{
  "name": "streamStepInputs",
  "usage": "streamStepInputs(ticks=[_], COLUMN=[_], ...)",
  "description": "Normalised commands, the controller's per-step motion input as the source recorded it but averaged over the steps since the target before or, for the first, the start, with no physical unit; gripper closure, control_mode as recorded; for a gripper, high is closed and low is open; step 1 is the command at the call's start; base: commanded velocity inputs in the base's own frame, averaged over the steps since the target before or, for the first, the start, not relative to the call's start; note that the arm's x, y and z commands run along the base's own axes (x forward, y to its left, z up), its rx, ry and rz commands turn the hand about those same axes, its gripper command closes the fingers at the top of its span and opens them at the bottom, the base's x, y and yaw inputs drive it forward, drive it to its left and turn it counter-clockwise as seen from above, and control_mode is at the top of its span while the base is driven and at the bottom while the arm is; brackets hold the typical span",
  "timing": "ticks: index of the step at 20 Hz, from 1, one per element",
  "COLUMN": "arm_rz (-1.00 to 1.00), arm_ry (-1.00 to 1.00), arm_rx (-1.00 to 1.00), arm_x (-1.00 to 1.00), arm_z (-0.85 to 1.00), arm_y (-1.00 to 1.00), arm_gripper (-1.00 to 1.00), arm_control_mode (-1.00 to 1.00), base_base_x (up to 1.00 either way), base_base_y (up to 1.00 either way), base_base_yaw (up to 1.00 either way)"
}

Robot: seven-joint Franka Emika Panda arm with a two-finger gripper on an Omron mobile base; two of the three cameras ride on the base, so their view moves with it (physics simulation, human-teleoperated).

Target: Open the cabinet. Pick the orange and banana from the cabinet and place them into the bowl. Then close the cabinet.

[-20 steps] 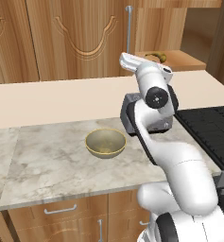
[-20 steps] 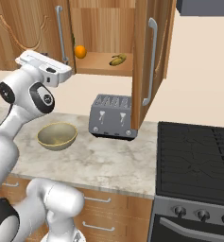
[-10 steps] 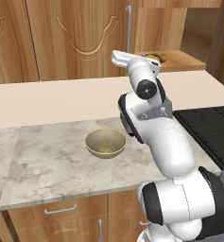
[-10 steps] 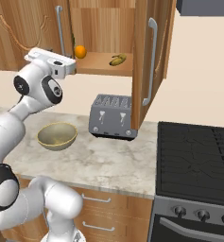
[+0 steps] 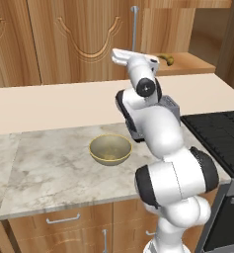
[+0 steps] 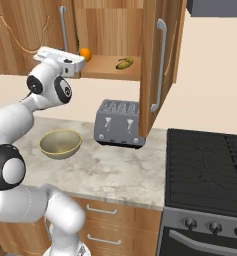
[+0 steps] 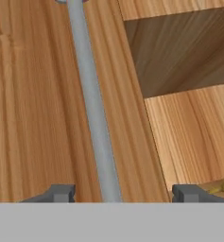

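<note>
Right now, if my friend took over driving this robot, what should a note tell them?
Tool: open and empty, raised in front of the cabinet's closed left door, its tips on either side of that door's silver handle.
Cabinet: right door swung open, left door shut.
Orange and banana: on the cabinet shelf, apart from each other.
Bowl: on the marble counter, left of the grey toaster, nothing in it.
Done: one door open.
Left: move both fruits to the bowl, then close the cabinet.
</note>
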Motion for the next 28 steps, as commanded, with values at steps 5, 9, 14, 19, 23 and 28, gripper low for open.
streamStepInputs(ticks=[5, 9, 14, 19, 23, 28], arm_rz=[-0.07, -0.01, 0.00, -0.02, -0.07, -0.09], arm_ry=[0.01, 0.00, 0.02, 0.07, 0.06, 0.15], arm_rx=[0.00, 0.00, 0.00, 0.02, 0.04, 0.06], arm_x=[0.59, 0.04, 0.00, -0.39, -0.64, -0.70], arm_z=[0.00, 0.00, 0.01, 0.24, 0.38, 0.45], arm_y=[0.16, 0.01, 0.03, 0.23, 0.23, 0.32], arm_gripper=[1.00, 1.00, 1.00, 1.00, 1.00, 1.00], arm_control_mode=[-1.00, -1.00, -1.00, -1.00, -1.00, -1.00], base_base_x=[0.00, 0.00, 0.00, 0.00, 0.00, 0.00], base_base_y=[0.00, 0.00, 0.00, 0.00, 0.00, 0.00], base_base_yaw=[0.00, 0.00, 0.00, 0.00, 0.00, 0.00])
